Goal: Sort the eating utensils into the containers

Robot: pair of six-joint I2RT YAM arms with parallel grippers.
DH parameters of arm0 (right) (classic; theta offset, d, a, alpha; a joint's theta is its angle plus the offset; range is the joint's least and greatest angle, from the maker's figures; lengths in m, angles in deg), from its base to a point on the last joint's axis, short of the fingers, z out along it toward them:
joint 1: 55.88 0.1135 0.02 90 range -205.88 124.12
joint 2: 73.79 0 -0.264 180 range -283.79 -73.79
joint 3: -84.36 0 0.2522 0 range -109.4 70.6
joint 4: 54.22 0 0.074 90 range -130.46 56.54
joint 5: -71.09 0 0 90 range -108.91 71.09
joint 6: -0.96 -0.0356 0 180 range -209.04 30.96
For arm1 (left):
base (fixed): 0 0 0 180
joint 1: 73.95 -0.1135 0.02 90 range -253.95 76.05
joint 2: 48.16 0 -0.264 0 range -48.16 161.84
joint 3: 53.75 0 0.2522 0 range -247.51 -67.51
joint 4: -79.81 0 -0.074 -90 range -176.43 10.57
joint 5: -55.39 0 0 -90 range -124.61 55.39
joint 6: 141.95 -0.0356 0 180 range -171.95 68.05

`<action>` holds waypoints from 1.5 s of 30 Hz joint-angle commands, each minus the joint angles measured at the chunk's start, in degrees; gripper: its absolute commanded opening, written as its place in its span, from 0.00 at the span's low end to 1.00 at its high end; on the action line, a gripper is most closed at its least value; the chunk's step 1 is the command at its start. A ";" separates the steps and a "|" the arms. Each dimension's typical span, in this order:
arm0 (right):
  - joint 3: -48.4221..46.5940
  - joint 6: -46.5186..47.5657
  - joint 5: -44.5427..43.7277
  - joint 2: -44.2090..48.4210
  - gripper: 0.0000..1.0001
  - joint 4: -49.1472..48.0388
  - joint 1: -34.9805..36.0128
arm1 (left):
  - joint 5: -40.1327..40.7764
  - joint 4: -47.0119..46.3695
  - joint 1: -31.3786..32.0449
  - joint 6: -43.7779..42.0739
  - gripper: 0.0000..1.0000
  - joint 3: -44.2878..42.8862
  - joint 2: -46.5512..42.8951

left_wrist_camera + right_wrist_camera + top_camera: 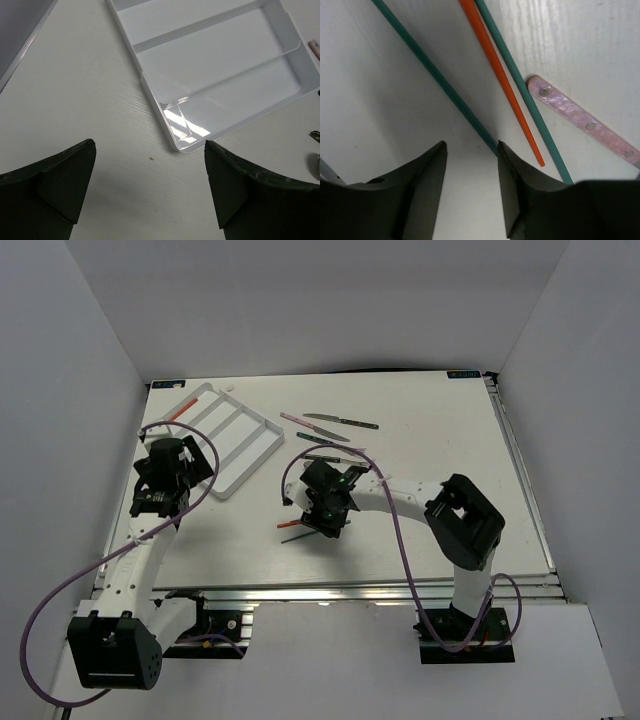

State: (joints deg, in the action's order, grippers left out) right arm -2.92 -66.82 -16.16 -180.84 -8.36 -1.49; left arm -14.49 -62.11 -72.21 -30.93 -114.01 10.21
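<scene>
Hovering low over the table (370, 100) centre, the right gripper (471, 148) stands at a narrow gap, apparently clamping nothing, while a teal chopstick (435, 75) lies diagonally, its near end entering that gap.

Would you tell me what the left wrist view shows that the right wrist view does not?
Only the left wrist view: the white compartmented tray. Only the right wrist view: two teal chopsticks and an orange chopstick. Both: the white table, a pink handle and each camera's own dark fingers.
</scene>
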 commanded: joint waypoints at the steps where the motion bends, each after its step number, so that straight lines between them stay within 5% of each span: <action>1: -0.93 2.74 0.60 -2.73 0.47 2.27 -0.16 | -0.52 -0.76 0.28 -0.45 0.98 0.01 -1.59; 21: 7.59 0.82 2.44 2.79 0.00 -5.28 5.02 | -1.13 -0.41 0.28 -0.10 0.98 0.01 -2.47; 28: 11.11 -4.80 5.59 16.06 0.00 -15.29 3.01 | -12.71 0.21 0.28 1.83 0.98 0.00 -5.10; 34: 11.13 -21.12 10.09 24.08 0.00 -22.44 -4.37 | -40.62 -12.42 0.37 10.52 0.98 4.74 -8.27; 37: 7.43 -30.62 7.89 23.46 0.00 -20.15 -7.53 | -50.75 -28.14 2.03 20.44 0.98 9.84 -8.27; 39: 5.75 -38.11 12.35 23.72 0.00 -21.19 -9.82 | -51.06 -37.30 6.40 24.67 0.98 11.78 -7.48; 45: 4.08 -48.57 21.77 25.39 0.00 -28.93 -9.92 | -43.25 -40.40 19.51 21.71 0.98 7.75 -0.38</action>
State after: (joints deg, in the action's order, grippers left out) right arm 4.45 -105.88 -1.41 -156.99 -30.94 -11.79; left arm -57.81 -95.64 -56.45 -10.30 -103.10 7.33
